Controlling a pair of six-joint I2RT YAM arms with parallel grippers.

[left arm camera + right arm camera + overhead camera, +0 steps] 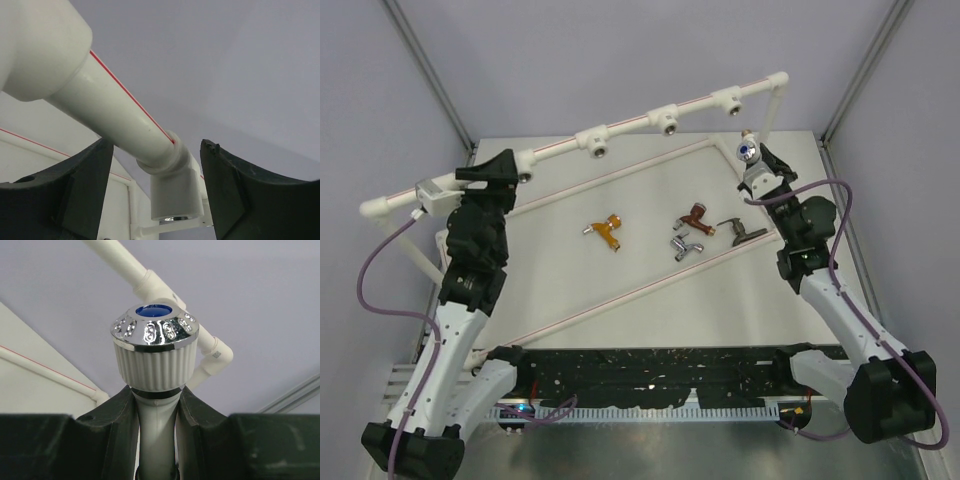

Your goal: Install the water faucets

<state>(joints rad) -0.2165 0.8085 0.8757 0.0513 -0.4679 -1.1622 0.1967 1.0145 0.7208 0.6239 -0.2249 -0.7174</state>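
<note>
My right gripper (756,178) is shut on the white faucet (749,160) and holds it upright, just below the right end of the white pipe frame (630,125). In the right wrist view the jaws (156,395) clamp the faucet's grey-white stem under its ribbed, chrome-topped knob (155,360). My left gripper (506,170) is open at the frame's left end. In the left wrist view the pipe (115,112) and a tee socket (172,192) lie between its spread fingers (75,195). The orange-gold (608,230), copper-brown (694,215), chrome (685,246) and dark bronze-grey (740,231) faucets lie on the table.
Three more tee sockets (667,122) face forward along the top pipe. The frame's lower pipes (650,285) run diagonally across the table. A black rail (650,370) spans the near edge. Metal cage posts (430,75) and grey walls enclose the table.
</note>
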